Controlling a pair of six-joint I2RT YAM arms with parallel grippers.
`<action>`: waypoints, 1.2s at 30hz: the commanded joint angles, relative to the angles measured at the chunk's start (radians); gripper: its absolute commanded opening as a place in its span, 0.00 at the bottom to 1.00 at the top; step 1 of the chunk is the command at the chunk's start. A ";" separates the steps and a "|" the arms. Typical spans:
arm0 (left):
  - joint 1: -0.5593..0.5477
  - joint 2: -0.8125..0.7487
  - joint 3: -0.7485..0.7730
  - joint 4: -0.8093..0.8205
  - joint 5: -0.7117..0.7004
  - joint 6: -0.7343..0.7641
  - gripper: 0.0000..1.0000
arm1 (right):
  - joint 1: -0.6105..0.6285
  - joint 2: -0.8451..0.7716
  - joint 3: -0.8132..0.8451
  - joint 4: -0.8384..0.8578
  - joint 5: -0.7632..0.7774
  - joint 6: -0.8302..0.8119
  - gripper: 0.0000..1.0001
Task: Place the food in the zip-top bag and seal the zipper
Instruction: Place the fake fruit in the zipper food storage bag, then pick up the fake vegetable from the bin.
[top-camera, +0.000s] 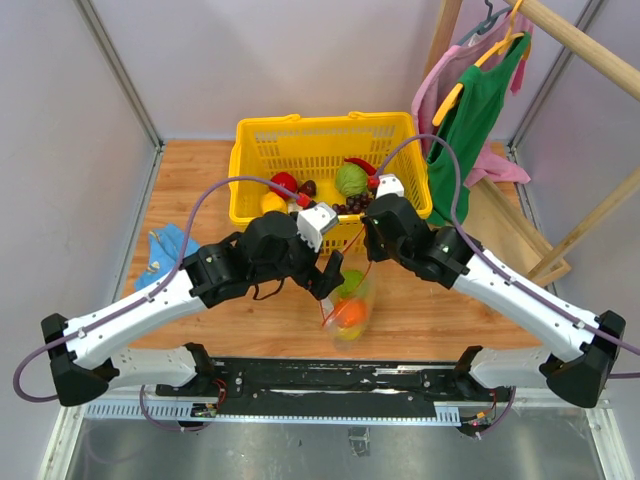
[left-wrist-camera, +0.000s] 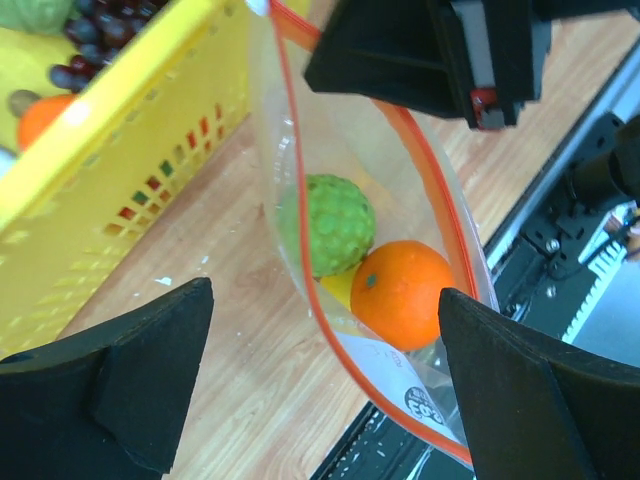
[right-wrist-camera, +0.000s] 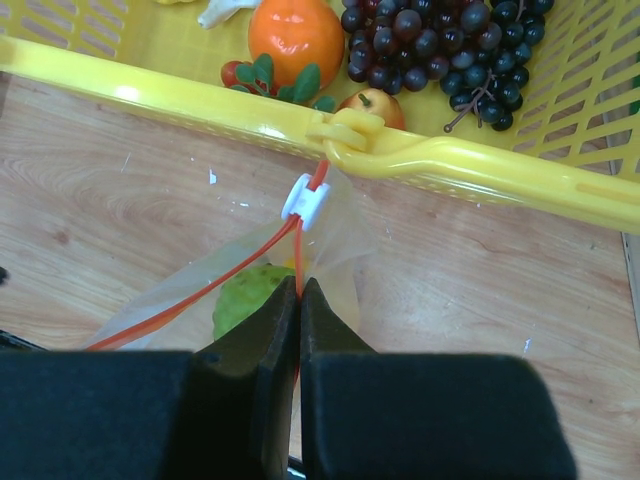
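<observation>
The zip-top bag (top-camera: 352, 305) hangs upright over the table's front, its mouth open. Inside are a bumpy green fruit (left-wrist-camera: 335, 222), an orange (left-wrist-camera: 400, 292) and a yellow piece (left-wrist-camera: 340, 288). My right gripper (right-wrist-camera: 298, 283) is shut on the red-orange zipper (right-wrist-camera: 300, 250) just below its white slider (right-wrist-camera: 305, 198), and holds the bag up; in the top view it (top-camera: 368, 238) is above the bag. My left gripper (left-wrist-camera: 325, 290) is wide open, one finger on each side of the bag, not touching it; in the top view it (top-camera: 330, 272) is at the bag's left.
The yellow basket (top-camera: 330, 135) stands just behind the bag and holds grapes (right-wrist-camera: 440, 40), an orange fruit (right-wrist-camera: 295, 30) and other toy food. A blue cloth (top-camera: 165, 250) lies at the left. Clothes (top-camera: 480, 110) hang on a wooden rack at the back right.
</observation>
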 joint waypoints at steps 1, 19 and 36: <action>-0.010 -0.025 0.092 -0.055 -0.171 -0.043 0.98 | -0.014 -0.044 0.012 0.041 0.040 -0.008 0.04; 0.169 0.106 0.289 -0.199 -0.334 -0.083 0.96 | -0.015 -0.097 -0.011 0.008 0.093 -0.005 0.03; 0.477 0.441 0.445 -0.181 -0.283 -0.058 0.92 | -0.014 -0.087 -0.022 0.019 0.073 -0.043 0.04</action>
